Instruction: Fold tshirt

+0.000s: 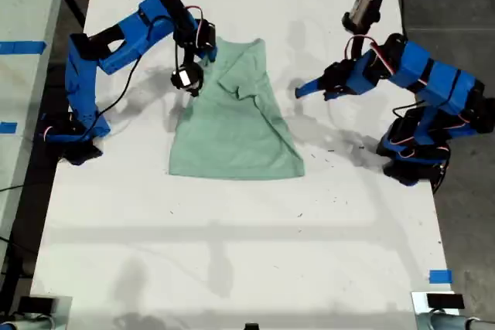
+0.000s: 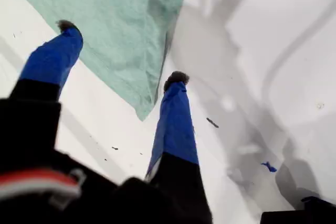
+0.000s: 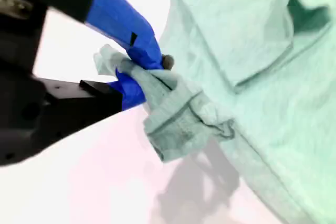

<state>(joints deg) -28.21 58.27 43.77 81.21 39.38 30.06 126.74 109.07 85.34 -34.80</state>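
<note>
My second tool (image 3: pixel 142 72) pinches the tshirt (image 1: pixel 232 125) sleeve; my first tool (image 2: pixel 118 51) hangs open, empty. Best carried low toward three o'clock in the exterior view, keeping the fold flat.

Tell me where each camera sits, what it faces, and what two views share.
Exterior view: overhead, looking down on the white table, both blue arms and the tshirt.
First wrist view: rides on my first gripper, looking along its open fingers at a tshirt corner and bare table.
Second wrist view: rides on my second gripper, shut on a bunched tshirt edge.
Shared: all three show the tshirt; the exterior view also shows my second gripper at it.
</note>
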